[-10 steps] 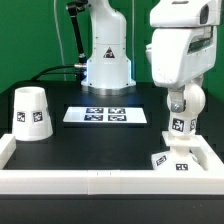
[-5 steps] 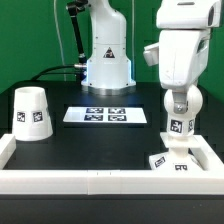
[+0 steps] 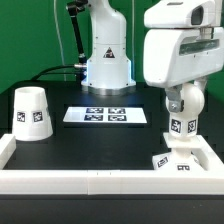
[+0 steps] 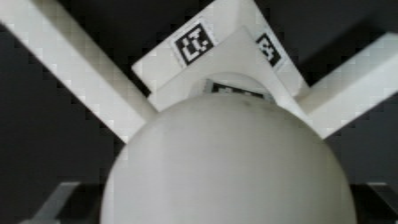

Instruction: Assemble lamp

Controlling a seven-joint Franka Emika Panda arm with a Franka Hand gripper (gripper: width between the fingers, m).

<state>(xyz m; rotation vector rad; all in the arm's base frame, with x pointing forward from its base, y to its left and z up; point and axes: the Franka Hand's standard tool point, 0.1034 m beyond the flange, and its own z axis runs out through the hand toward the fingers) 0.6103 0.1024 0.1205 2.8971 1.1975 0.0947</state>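
My gripper (image 3: 183, 102) is shut on the white ball-shaped bulb (image 3: 179, 127), held upright with its lower end on the low square tagged base (image 3: 170, 161) at the exterior view's right, in the corner of the white rim. In the wrist view the bulb (image 4: 222, 150) fills the space between my dark fingers (image 4: 39, 205), and the base (image 4: 222, 50) lies beneath it in the corner. The cone-shaped shade (image 3: 31, 112) stands alone at the exterior view's left.
The marker board (image 3: 105, 115) lies flat in the middle of the black table. A raised white rim (image 3: 90, 181) runs along the front and sides. The arm's own pedestal (image 3: 107, 62) stands behind the board.
My wrist has turned about its upright axis over the base. The bulb stays in place on the base; the shade has not moved.
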